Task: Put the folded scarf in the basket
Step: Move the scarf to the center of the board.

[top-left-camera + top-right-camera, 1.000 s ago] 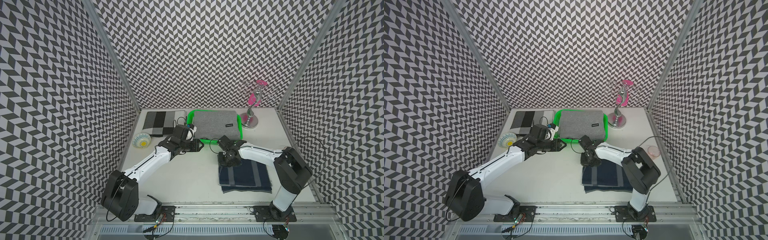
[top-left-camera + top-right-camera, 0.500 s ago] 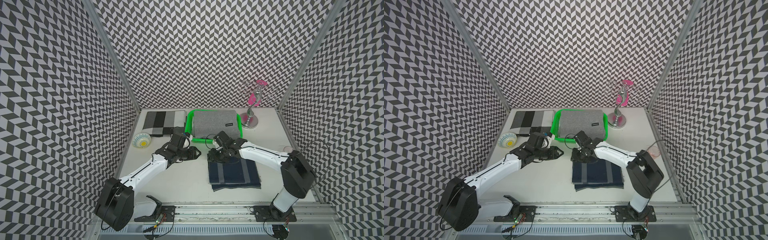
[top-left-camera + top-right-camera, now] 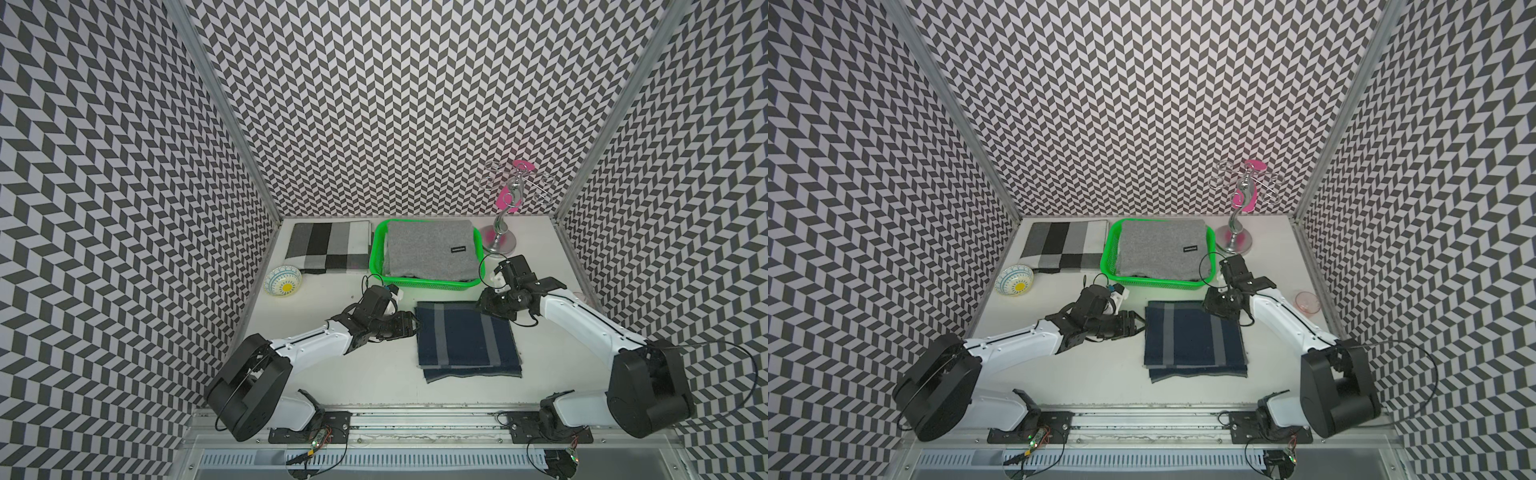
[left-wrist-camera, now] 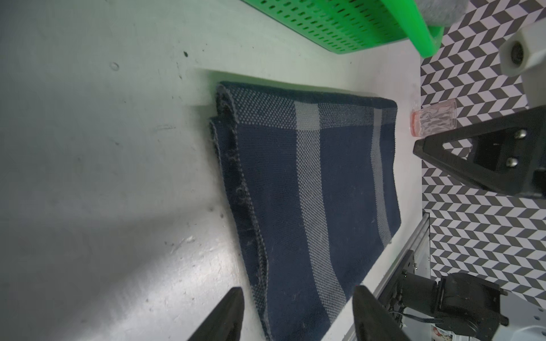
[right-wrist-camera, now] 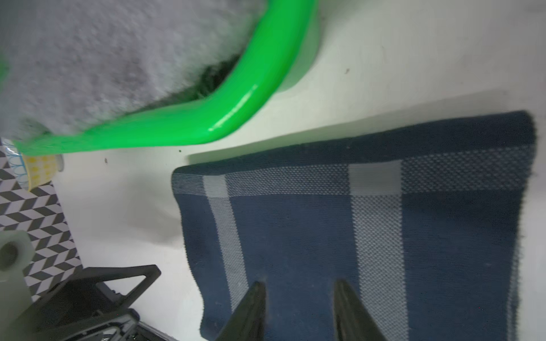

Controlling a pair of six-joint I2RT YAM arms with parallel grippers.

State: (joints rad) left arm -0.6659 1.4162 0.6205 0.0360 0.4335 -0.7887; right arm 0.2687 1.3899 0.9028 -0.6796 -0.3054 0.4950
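The folded scarf (image 3: 465, 338) (image 3: 1192, 338), navy with grey stripes, lies flat on the table in front of the green basket (image 3: 376, 253) (image 3: 1106, 253), which holds a folded grey cloth (image 3: 428, 249). My left gripper (image 3: 412, 324) (image 4: 297, 295) is open at the scarf's left edge, with its spread fingers raised above the table. My right gripper (image 3: 483, 304) (image 5: 298, 285) is open at the scarf's far right corner, fingertips raised above the scarf (image 5: 384, 236). The basket's near rim (image 5: 236, 115) is close beyond it.
A grey checked cloth (image 3: 328, 247) lies left of the basket, with a small patterned bowl (image 3: 283, 281) in front of it. A metal stand (image 3: 500, 237) with pink pieces rises right of the basket. A pink glass (image 3: 1307, 300) stands by the right wall.
The scarf has slid left, nearer the basket's front. My right gripper opened and went from the scarf's far left corner to its far right corner. My left gripper came to the scarf's left edge and opened wider.
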